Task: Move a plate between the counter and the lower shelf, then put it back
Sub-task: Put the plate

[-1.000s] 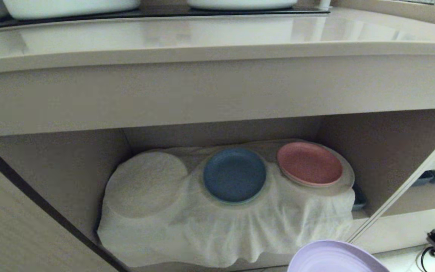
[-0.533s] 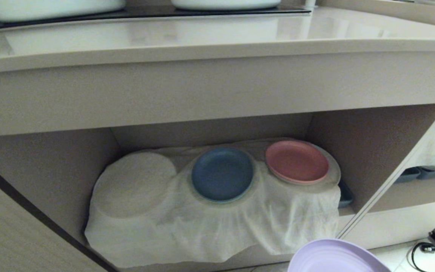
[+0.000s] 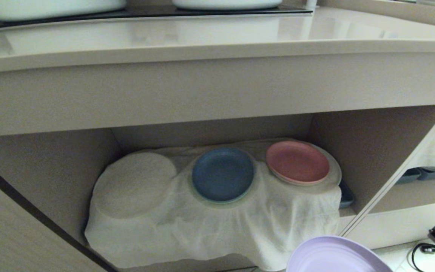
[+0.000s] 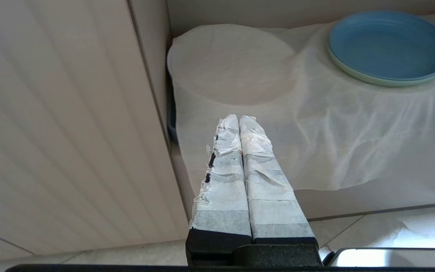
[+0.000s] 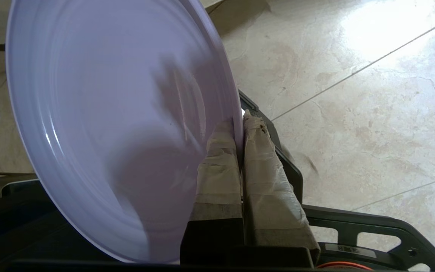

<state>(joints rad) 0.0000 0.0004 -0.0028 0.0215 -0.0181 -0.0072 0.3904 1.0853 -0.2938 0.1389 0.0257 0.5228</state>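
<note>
Right gripper (image 5: 240, 126) pinches plate (image 5: 119, 124) rim; left gripper (image 4: 239, 120) closed, idle.

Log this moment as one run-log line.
right gripper: shut on plate rim, low in front of lower shelf | left gripper: shut, empty, parked | blue plate, pink plate: on cloth

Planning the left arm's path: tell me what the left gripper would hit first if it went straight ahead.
Probably the white cloth draped over the shelf: the left gripper, shut, points at its hanging front below the bare round mound. Depth is unclear.
</note>
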